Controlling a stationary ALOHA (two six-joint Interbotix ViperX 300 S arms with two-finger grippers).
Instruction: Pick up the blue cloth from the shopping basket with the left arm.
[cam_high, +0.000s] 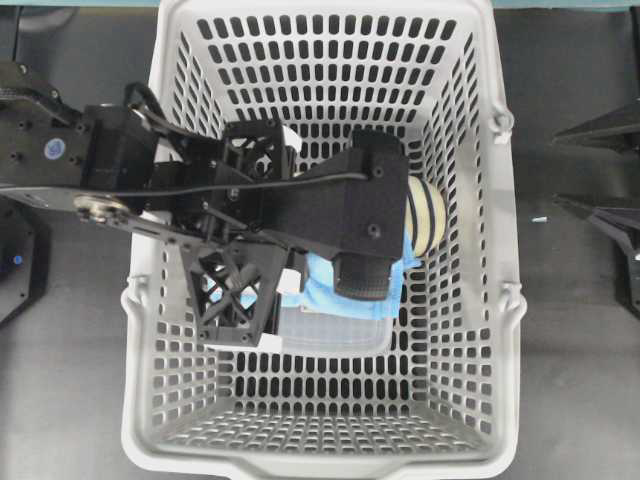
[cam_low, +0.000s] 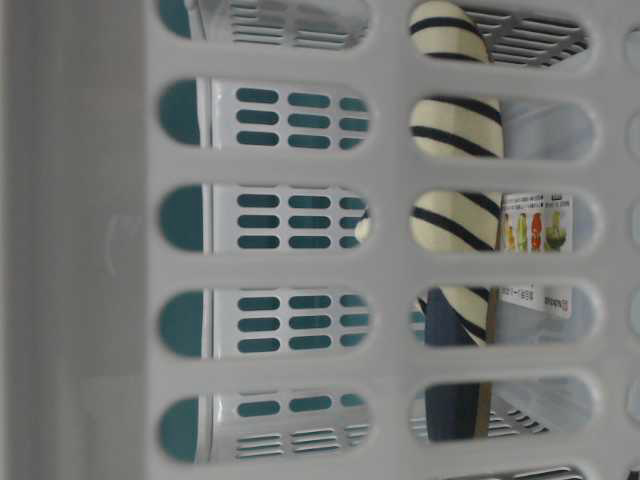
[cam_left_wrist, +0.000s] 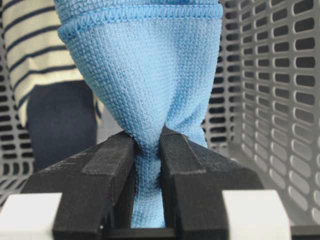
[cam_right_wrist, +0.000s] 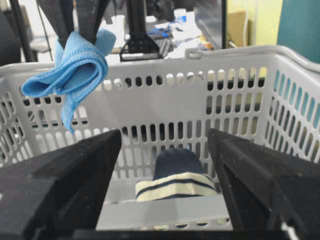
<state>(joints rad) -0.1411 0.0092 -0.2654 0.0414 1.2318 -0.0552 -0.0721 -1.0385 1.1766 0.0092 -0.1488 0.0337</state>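
Now the left arm (cam_high: 120, 170) reaches over the shopping basket (cam_high: 505, 300), holding the blue cloth (cam_right_wrist: 75, 67).

Its gripper (cam_left_wrist: 147, 150) points down, fingers pressed together on a bunched fold; the cloth hangs over the clear box, beside the striped slipper (cam_right_wrist: 175, 182). Farther right, the right gripper (cam_right_wrist: 165, 150) sits outside the basket, spread wide, holding nothing.

I can read no words, brands or numbers anywhere. The one printed thing is a white label (cam_low: 538, 250) seen through the basket wall (cam_low: 390, 265) in the table-level view; it carries small coloured pictures and lines of print too fine to make out, on a clear box.
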